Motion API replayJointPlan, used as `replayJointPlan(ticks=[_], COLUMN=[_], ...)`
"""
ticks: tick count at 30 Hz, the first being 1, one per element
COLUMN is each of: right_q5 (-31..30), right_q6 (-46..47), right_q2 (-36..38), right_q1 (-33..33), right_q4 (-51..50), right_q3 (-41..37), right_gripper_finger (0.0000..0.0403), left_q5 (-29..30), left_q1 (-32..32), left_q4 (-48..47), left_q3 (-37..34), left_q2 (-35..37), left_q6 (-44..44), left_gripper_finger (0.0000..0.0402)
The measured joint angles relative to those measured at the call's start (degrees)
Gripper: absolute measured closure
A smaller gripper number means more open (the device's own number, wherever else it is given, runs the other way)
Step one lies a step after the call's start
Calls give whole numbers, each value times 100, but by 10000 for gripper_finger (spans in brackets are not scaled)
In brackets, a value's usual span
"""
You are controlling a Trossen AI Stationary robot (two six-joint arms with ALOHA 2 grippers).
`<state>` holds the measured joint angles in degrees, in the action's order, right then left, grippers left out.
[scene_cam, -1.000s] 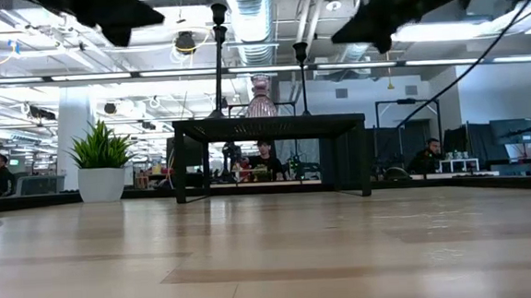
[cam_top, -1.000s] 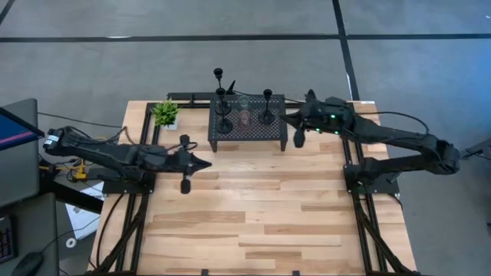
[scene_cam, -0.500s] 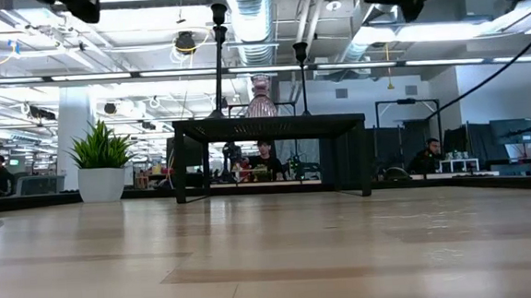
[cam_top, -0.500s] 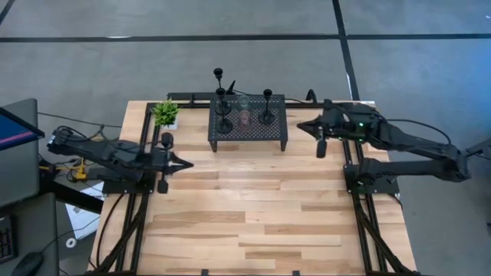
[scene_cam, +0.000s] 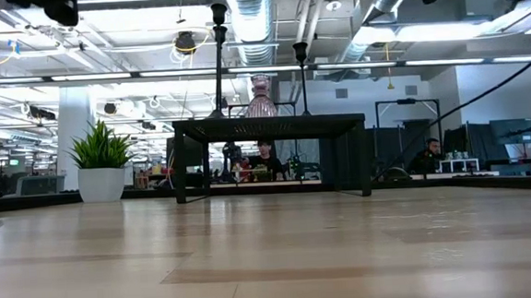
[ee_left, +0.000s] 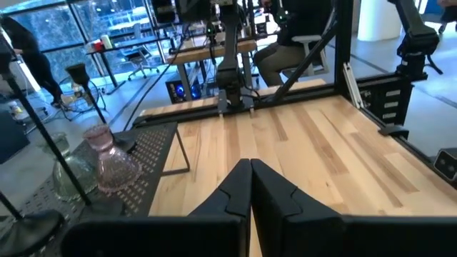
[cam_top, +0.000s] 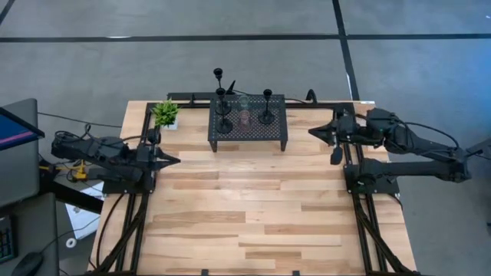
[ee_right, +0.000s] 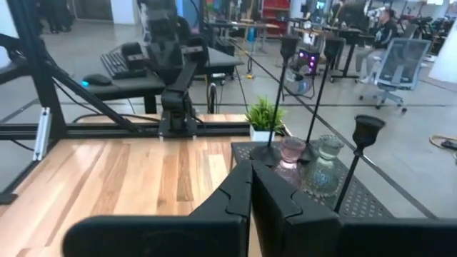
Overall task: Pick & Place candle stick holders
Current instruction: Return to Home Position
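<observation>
Looking down from above, I see all five candle holders (cam_top: 244, 118) on the black perforated stand (cam_top: 275, 132) at the counter's (cam_top: 245, 215) far edge: three black stemmed ones and two glass ones. The left gripper (cam_top: 170, 159) hangs by the counter's left edge and the right gripper (cam_top: 316, 132) by its right edge, both well apart from the stand. At counter level, the pink glass holder (scene_cam: 261, 98) sits upright between two black stems. Each wrist camera shows its own fingers (ee_left: 235, 193) clenched on nothing. I judge the placing done and the return to rest in hand. The next move calls only for parking both arms clear of the stand.
</observation>
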<state>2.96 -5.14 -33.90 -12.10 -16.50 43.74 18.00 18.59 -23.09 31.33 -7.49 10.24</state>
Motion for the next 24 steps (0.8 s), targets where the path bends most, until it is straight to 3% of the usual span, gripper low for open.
replayJointPlan(ticks=[7,24], right_q5=[-1,-1], right_q6=[-142,63], right_q2=[431,1177], right_q1=[127,123], right_q4=[-326,-868], right_q3=[-2,-2], right_gripper_finger=[403,403], left_q5=[-20,-178], left_q1=[0,0], left_q4=[-516,-428], left_q3=[0,168], left_q2=[305,304], left_q6=[-61,124], left_gripper_finger=[397,397])
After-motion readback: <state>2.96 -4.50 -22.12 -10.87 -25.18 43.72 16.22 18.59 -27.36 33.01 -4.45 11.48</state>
